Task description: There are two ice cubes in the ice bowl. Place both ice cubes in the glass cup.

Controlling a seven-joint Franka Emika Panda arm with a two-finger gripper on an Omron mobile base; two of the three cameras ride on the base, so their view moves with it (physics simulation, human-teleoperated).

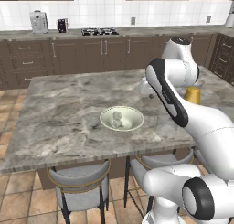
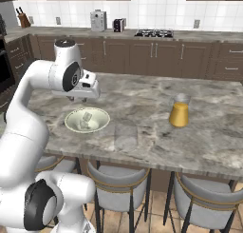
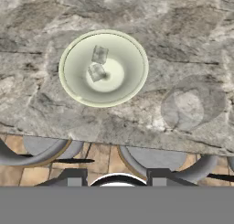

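Fingers (image 3: pixel 117 175): apart, empty, high above desk (image 1: pixel 64 113) | ice cubes (image 3: pixel 98 65): both in ice bowl (image 3: pixel 132 81) near desk's front edge | glass cup (image 3: pixel 194 104): upright just beside bowl, likely for short transfer | step: none picked yet

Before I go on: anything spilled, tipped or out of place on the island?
Nothing stands out. Both ice cubes lie inside the ice bowl, none on the counter. The glass cup stands upright beside the bowl, apparently empty, and the yellow-orange cup is upright farther along.
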